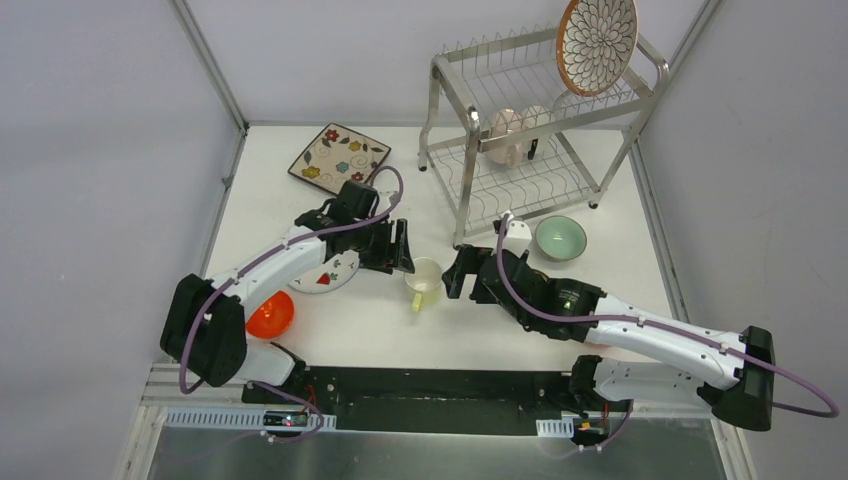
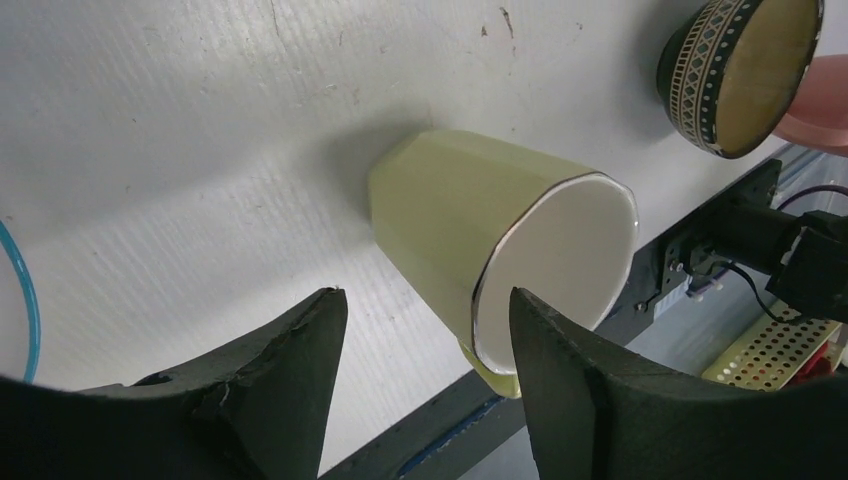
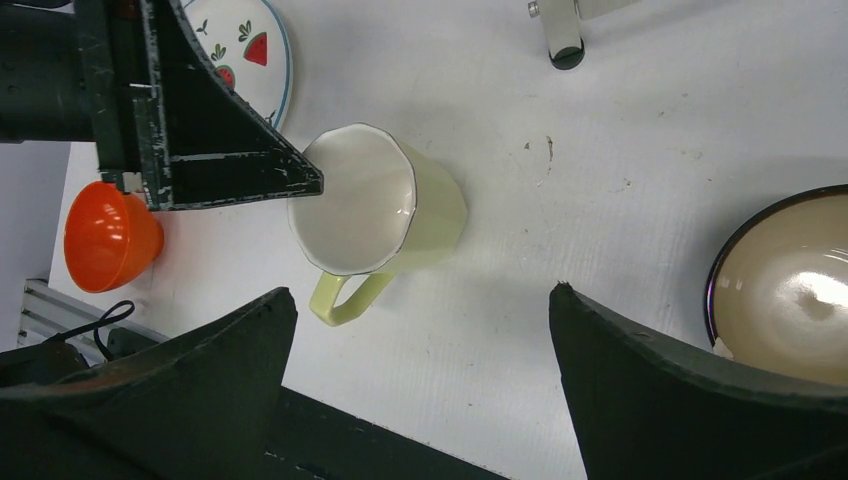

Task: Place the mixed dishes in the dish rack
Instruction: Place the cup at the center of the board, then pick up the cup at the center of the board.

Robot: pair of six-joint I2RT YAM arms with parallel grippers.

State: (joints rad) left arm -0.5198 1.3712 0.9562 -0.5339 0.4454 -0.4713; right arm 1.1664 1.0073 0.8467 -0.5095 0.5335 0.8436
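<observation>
The dish rack [image 1: 436, 105], far right corner, holds the petal-pattern plate [image 1: 597, 42] and pink cups [image 1: 512, 133]. Square plate [image 1: 339, 157], white plate [image 1: 330, 272], mint bowl [image 1: 560, 238], orange bowl [image 1: 271, 315] and pale cup [image 1: 425, 280] remain on the surface [image 1: 270, 190]. Left gripper [image 1: 402, 248] and right gripper [image 1: 458, 274] are released, flanking the pale cup toward the near edge.

Bright even light on my feeds; soft shadow beside pale cup [image 3: 380, 205], glare on brown bowl [image 3: 790, 280] right of it.
</observation>
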